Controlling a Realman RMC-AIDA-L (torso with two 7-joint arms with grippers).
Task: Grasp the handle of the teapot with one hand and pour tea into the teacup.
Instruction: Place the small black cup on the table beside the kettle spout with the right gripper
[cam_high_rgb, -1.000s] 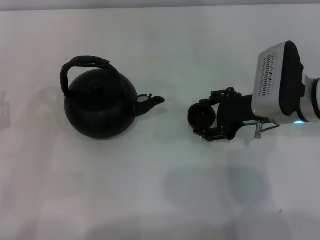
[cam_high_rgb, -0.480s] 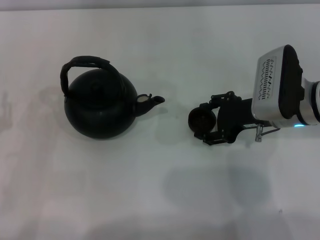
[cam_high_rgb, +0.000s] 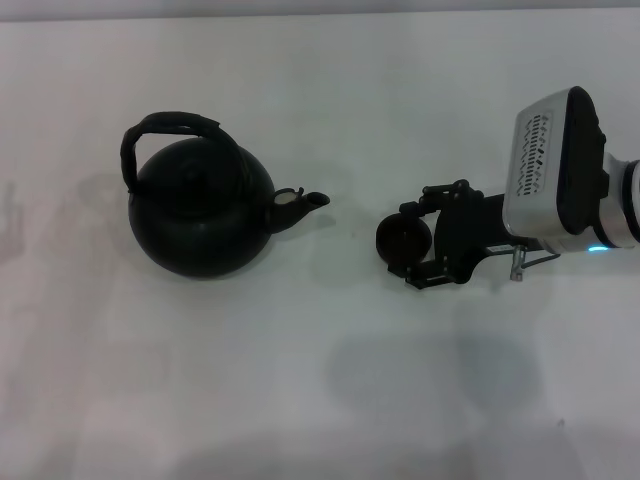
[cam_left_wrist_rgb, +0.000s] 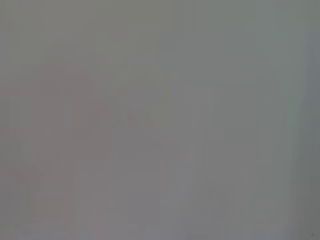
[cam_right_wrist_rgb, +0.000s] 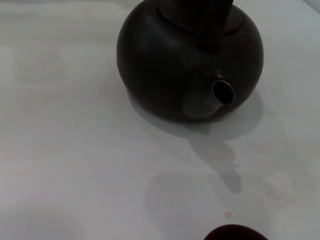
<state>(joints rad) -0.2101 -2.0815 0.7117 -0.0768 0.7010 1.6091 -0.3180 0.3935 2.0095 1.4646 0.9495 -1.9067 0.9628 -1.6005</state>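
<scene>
Sitting on the white table (cam_high_rgb: 330, 400), the black teapot (cam_high_rgb: 198, 215) was left of centre in your head view, upright, with its ropey arched handle (cam_high_rgb: 165, 128) looping over the top and nothing touching that handle. Its short spout (cam_high_rgb: 300, 204) pointed toward your right side, across a strip of bare table, at the teacup (cam_high_rgb: 402, 237). In your right wrist view the teapot (cam_right_wrist_rgb: 187, 55) filled the far part of the picture, the pale-rimmed spout (cam_right_wrist_rgb: 221, 91) facing the camera, and a dark curved rim of the teacup (cam_right_wrist_rgb: 235, 233) just showed at the near edge.

You had the small round black teacup well apart from the teapot, on the spout's side. Your right hand (cam_high_rgb: 412, 245) reached in from the right edge of your head view, and its black fingers (cam_high_rgb: 432, 190) were spread on either side of the cup, one on the far side and one on the near side. From these views you could not tell for certain whether they pressed on the cup or merely bracketed it, nor whether the cup rested on the table.

Your left hand appeared in no view; your left wrist view showed only a flat grey blank.
</scene>
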